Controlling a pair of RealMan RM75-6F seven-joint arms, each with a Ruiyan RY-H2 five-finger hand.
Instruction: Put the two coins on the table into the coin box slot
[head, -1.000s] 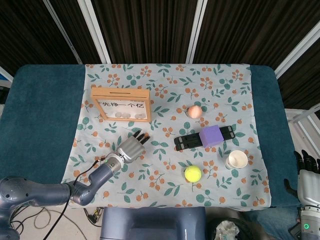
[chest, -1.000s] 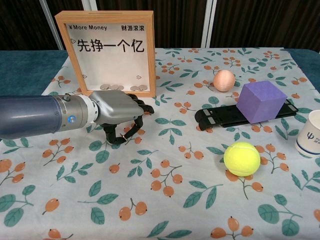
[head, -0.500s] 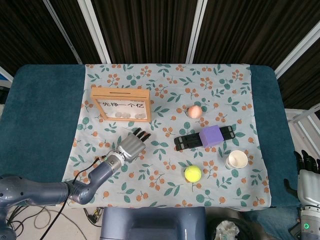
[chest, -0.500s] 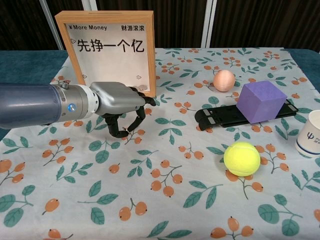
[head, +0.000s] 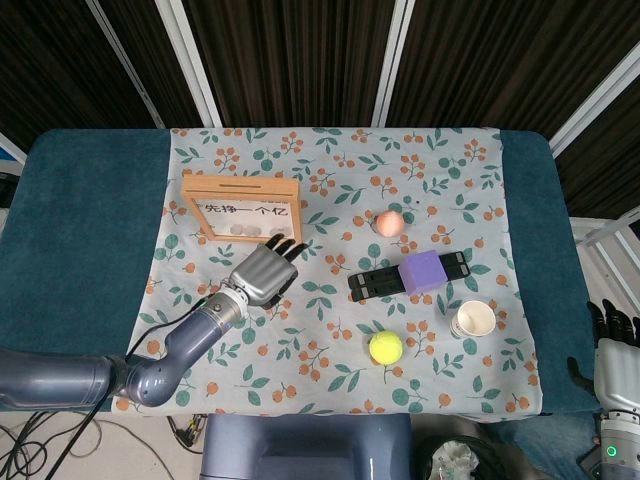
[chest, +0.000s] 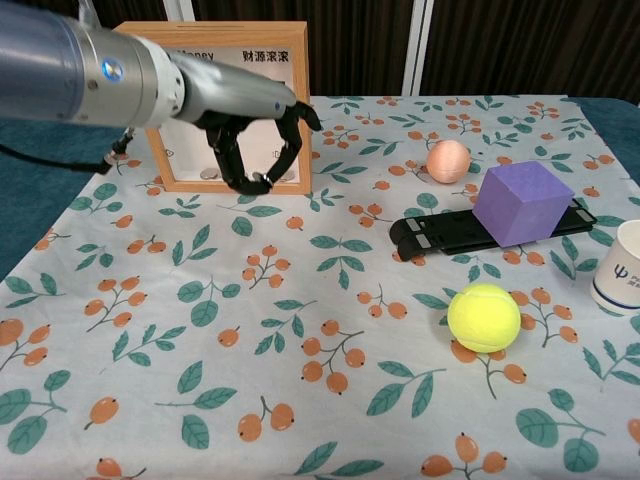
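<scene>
Your left hand (chest: 245, 125) hangs above the tabletop (head: 90, 230), in front of the coin box (head: 241, 208), its fingers (chest: 262, 178) curled downward with thumb and fingertips drawn close together — whether a coin is pinched between them you cannot tell from either view. The coin box stands upright at about 10 o'clock on the flowered cloth (head: 330, 330), its slot on the top edge, with several coins (head: 250, 229) lying inside behind the clear front. Your right hand (head: 610, 335) sits off the tabletop at 4 o'clock, fingers pointing forward — its grip cannot be told. A tennis ball (chest: 484, 317) lies at 5 o'clock.
</scene>
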